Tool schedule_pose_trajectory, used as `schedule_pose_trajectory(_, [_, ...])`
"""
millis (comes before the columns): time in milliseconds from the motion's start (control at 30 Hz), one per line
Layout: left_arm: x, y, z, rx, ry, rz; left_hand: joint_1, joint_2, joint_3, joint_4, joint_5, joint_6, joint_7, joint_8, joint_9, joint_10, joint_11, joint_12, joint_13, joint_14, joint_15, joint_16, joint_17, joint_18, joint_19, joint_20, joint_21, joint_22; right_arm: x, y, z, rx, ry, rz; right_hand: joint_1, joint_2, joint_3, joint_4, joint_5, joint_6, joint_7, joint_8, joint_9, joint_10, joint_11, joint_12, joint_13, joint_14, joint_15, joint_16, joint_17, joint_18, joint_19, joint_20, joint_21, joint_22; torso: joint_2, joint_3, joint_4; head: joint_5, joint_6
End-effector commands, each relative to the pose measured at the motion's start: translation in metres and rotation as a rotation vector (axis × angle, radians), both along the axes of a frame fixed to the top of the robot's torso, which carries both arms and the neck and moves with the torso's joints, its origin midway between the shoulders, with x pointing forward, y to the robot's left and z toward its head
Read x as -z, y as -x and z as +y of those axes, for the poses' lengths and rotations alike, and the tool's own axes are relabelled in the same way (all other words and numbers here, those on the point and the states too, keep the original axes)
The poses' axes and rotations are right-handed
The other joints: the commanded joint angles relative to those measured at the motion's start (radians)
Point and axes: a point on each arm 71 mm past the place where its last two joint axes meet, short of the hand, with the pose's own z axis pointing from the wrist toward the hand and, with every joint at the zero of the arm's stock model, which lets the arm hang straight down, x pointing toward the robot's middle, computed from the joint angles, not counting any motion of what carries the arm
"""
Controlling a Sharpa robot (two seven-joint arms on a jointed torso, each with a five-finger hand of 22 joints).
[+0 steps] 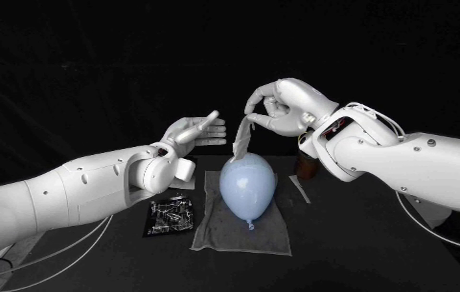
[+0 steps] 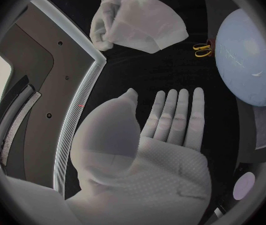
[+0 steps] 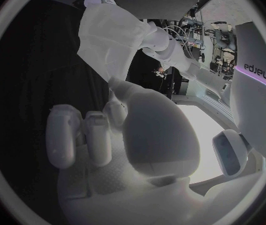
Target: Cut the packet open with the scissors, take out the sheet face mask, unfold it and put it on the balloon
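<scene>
The black desk (image 1: 336,252) carries a grey cloth (image 1: 242,233) spread flat near its middle. On the cloth lies the pale blue balloon (image 1: 247,184), long and egg-shaped, its knotted end pointing toward the robot and its rounded end away from it. The left wrist view shows the balloon (image 2: 248,60) off to one side of the open palm.

The right hand (image 1: 273,109) is raised above the far end of the balloon. It pinches the top of the mask (image 1: 242,139) between its thumb and fingers, and its other fingers are curled in. The left hand (image 1: 197,132) is held up to the left of the mask, apart from it. It is open and holds nothing, with its fingers straight and side by side and the thumb standing out, as the left wrist view shows (image 2: 170,135).

The white mask hangs down from the right hand in a narrow, partly folded bunch. Its lower end reaches the far end of the balloon, but I cannot tell if the two touch. In the right wrist view the mask (image 3: 110,40) spreads out from that hand's fingertips.

The black packet (image 1: 171,215) lies flat on the desk just left of the cloth. A thin pale strip (image 1: 300,189) lies right of the balloon. The yellow handles of the scissors (image 2: 202,50) show near the balloon.
</scene>
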Motion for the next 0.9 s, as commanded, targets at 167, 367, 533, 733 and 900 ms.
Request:
schedule_pose_trajectory(167, [0.004,-0.004,-0.012,0.096,0.088,0.079,0.090,-0.003,0.000,-0.023,0.002,0.012,-0.018,-0.010,-0.009,0.022,-0.001,0.001,0.001,0.004,0.000,0.002,0.001,0.002,-0.016,0.004,-0.022,-0.008,-0.007,0.007,0.003,-0.082,-0.071,-0.044,-0.011,0.000,0.004,0.000,0.003,0.005,0.001,0.003,0.001,0.017,-0.011,-0.006,-0.002,0.102,-0.003,0.005,0.255,-0.019,0.061,-0.003,0.004,0.219,0.000,0.0005,-0.0010,0.007,0.008])
schedule_pose_trajectory(367, [0.006,-0.005,-0.024,0.190,0.108,0.112,0.074,-0.043,-0.067,0.000,0.001,0.002,-0.012,-0.024,-0.018,-0.001,-0.001,-0.016,-0.001,-0.038,0.010,-0.033,-0.016,-0.060,-0.188,0.005,-0.035,-0.016,-0.008,0.009,0.009,-0.103,-0.078,-0.042,-0.012,-0.001,0.005,0.000,0.003,0.005,0.001,0.003,0.001,0.017,-0.011,-0.006,-0.001,0.102,-0.003,0.005,0.255,-0.019,0.061,-0.002,0.003,0.218,0.002,0.0016,0.0003,0.015,0.008])
schedule_pose_trajectory(533, [0.008,-0.004,-0.043,0.316,0.127,0.137,0.016,-0.047,-0.144,0.004,0.000,-0.029,-0.001,-0.044,-0.028,-0.053,0.004,-0.019,-0.002,-0.071,0.022,-0.062,-0.034,-0.092,-0.296,0.005,-0.039,-0.020,-0.008,0.009,0.012,-0.113,-0.084,-0.041,-0.013,-0.001,0.006,0.000,0.003,0.004,0.001,0.003,0.001,0.016,-0.011,-0.007,-0.003,0.103,-0.003,0.006,0.255,-0.019,0.061,-0.002,0.005,0.219,0.002,-0.0006,-0.0005,0.017,0.006])
schedule_pose_trajectory(733, [0.005,-0.002,-0.057,0.392,0.199,0.149,-0.155,0.045,-0.211,0.006,0.000,-0.042,0.010,-0.051,-0.033,-0.071,0.011,-0.015,-0.001,-0.091,0.029,-0.066,-0.048,-0.094,-0.330,0.006,-0.038,-0.020,-0.008,0.010,0.014,-0.119,-0.085,-0.038,-0.013,-0.001,0.006,0.000,0.003,0.004,0.001,0.003,0.001,0.016,-0.011,-0.007,-0.003,0.103,-0.003,0.006,0.255,-0.019,0.061,-0.002,0.005,0.219,0.002,0.0008,-0.0004,0.020,0.004])
schedule_pose_trajectory(900, [0.004,-0.003,-0.061,0.396,0.255,0.160,-0.311,0.154,-0.283,0.007,0.000,-0.046,0.026,-0.053,-0.036,-0.065,0.021,-0.013,0.000,-0.100,0.034,-0.064,-0.059,-0.094,-0.337,0.007,-0.038,-0.020,-0.008,0.010,0.015,-0.121,-0.085,-0.037,-0.013,-0.001,0.007,0.000,0.003,0.004,0.001,0.003,0.000,0.016,-0.011,-0.008,-0.003,0.103,-0.003,0.006,0.256,-0.019,0.061,-0.002,0.004,0.219,0.001,0.0014,0.0001,0.021,0.001])
